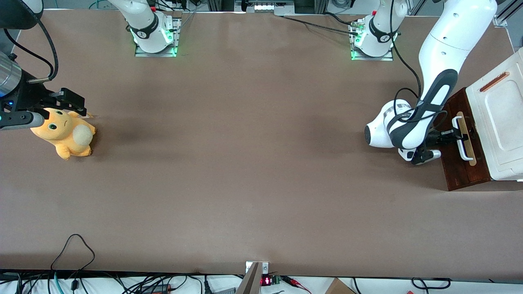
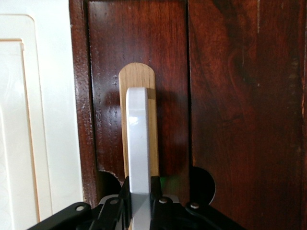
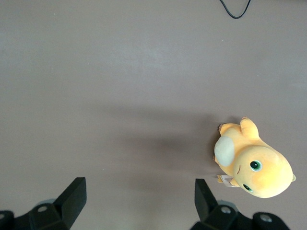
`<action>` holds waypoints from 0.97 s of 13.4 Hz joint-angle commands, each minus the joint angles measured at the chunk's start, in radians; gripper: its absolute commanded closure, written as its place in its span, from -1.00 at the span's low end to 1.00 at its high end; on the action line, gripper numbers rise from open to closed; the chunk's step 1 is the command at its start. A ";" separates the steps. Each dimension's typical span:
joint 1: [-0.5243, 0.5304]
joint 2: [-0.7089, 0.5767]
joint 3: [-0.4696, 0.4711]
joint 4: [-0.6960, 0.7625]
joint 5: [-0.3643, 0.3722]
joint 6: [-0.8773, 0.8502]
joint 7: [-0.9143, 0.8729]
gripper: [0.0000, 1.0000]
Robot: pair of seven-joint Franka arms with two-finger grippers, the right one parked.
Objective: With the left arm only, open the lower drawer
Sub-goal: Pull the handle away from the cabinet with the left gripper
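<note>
Broadly, a brown surface (image 1: pixel 245 163) is seen to fill the front view, and most of it is taken up by nothing but its own paper-like covering. At the working arm's end of it a cabinet is set, with a cream-white moulded top panel (image 1: pixel 500 118) seen from above. Below that panel the lower drawer (image 1: pixel 466 171) is shown as a dark red-brown wooden front, which sticks out a little past the white top toward the middle of the surface. The drawer is shut, since no inner box is visible.

The left arm (image 1: pixel 443 53) is bent down from its base toward the cabinet, with its white wrist held in front of the drawer front. The gripper (image 1: pixel 459 134) is placed at the white loop handle (image 1: pixel 463 150), which is mounted on a pale wood strip (image 1: pixel 469 153) on the drawer front. In the left wrist view the handle (image 2: pixel 139 153) is seen running between the two black fingers (image 2: pixel 123 194), which are closed against its sides, so the handle is held by them. The pale strip (image 2: pixel 136 76) is seen just past the handle, against the dark wood (image 2: pixel 230 105).

Toward the parked arm's end of the surface an orange plush toy (image 1: pixel 65 134) is laid on its side, well apart from the cabinet.
</note>
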 commanded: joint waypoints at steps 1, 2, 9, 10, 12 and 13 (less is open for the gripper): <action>-0.010 -0.002 0.001 -0.002 0.015 -0.005 0.009 0.97; -0.018 -0.004 -0.002 -0.002 0.015 -0.003 0.012 1.00; -0.110 -0.004 -0.065 0.006 0.002 0.000 0.029 1.00; -0.119 -0.004 -0.086 0.007 0.002 -0.002 0.039 1.00; -0.128 -0.004 -0.110 0.016 0.000 -0.002 0.078 1.00; -0.128 -0.004 -0.110 0.016 0.000 -0.002 0.085 1.00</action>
